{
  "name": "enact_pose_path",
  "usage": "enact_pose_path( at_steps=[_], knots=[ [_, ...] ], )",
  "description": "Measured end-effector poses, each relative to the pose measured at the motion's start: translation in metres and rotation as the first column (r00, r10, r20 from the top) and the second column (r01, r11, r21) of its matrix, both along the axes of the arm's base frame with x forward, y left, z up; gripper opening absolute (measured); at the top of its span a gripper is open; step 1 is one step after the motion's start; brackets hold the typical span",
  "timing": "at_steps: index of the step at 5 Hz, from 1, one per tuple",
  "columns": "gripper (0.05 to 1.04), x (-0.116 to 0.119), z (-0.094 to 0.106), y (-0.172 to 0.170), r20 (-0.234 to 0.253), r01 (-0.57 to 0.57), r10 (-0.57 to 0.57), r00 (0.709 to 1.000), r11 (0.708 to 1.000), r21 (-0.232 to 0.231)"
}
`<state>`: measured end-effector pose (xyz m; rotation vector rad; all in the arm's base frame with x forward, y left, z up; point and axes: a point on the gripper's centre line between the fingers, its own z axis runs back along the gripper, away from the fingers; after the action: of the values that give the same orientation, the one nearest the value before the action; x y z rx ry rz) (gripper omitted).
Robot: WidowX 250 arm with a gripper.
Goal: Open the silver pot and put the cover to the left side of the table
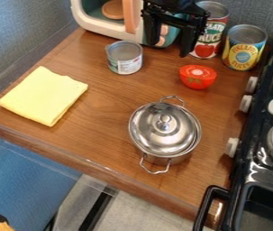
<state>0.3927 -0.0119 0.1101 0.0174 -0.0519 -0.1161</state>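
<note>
The gripper (168,48) hangs at the top centre, its two black fingers spread apart with nothing held between them. Well below it, right of centre on the wooden table (102,122), stands the silver pot (168,159). Its shiny cover (147,131) lies on top, with a small round knob (164,121) at the middle. The pot's wire handles stick out toward the back and the front. The pot's inside is hidden by the cover.
A yellow cloth (44,96) lies at the left. Behind are a small can (125,57), a toy oven (96,27), a tomato half (197,76) and two taller cans (206,47), (244,48). The black stove (259,158) borders the right.
</note>
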Motion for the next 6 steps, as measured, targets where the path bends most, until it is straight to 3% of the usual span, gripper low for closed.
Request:
enact_pose_path(
  at_steps=[1, 2, 3, 4, 6],
  knots=[
    [1.000, -0.003, -0.014, 0.000, -0.035, 0.000, 0.000, 0.999, 1.000, 0.001],
    [1.000, -0.030, -0.032, -0.014, -0.059, 0.070, -0.071, 0.996, 0.998, -0.007],
    [1.000, -0.050, -0.016, -0.028, 0.029, 0.167, -0.167, 0.985, 0.986, 0.007],
    [1.000, -0.069, -0.018, -0.036, 0.050, 0.223, -0.223, 0.973, 0.975, 0.011],
    [1.000, -0.094, -0.044, -0.048, 0.026, 0.293, -0.294, 0.955, 0.955, 0.038]
  ],
)
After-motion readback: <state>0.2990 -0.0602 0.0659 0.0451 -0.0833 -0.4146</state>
